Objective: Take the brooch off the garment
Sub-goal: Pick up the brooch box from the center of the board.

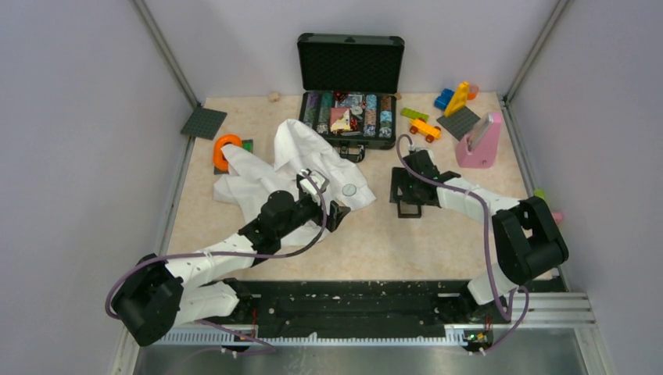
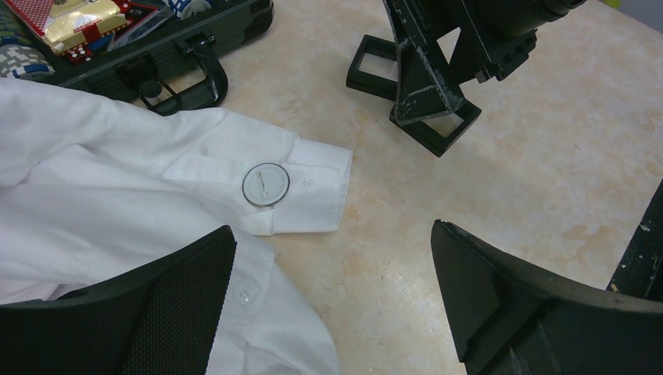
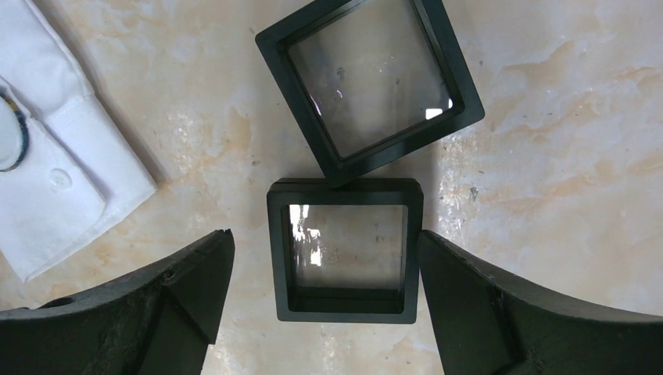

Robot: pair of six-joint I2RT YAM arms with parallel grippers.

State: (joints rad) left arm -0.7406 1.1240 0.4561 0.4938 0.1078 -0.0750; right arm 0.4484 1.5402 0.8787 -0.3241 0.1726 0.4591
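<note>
Brooch (image 2: 266,184) on shirt cuff (image 2: 317,195), left of two frames (image 3: 279,250).

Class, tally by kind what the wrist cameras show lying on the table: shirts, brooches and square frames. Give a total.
White cloth shirt: 1
Small round pale brooch: 1
Black square clear-windowed frames: 2
Total: 4

Brooch (image 3: 8,133) clipped by the left edge at the right wrist, only 1 arc of rim showing; overhead, the left arm (image 1: 234,254) hides part of the shirt (image 1: 305,152).

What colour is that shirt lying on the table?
The shirt is plain white; the left wrist view shows it best.
</note>
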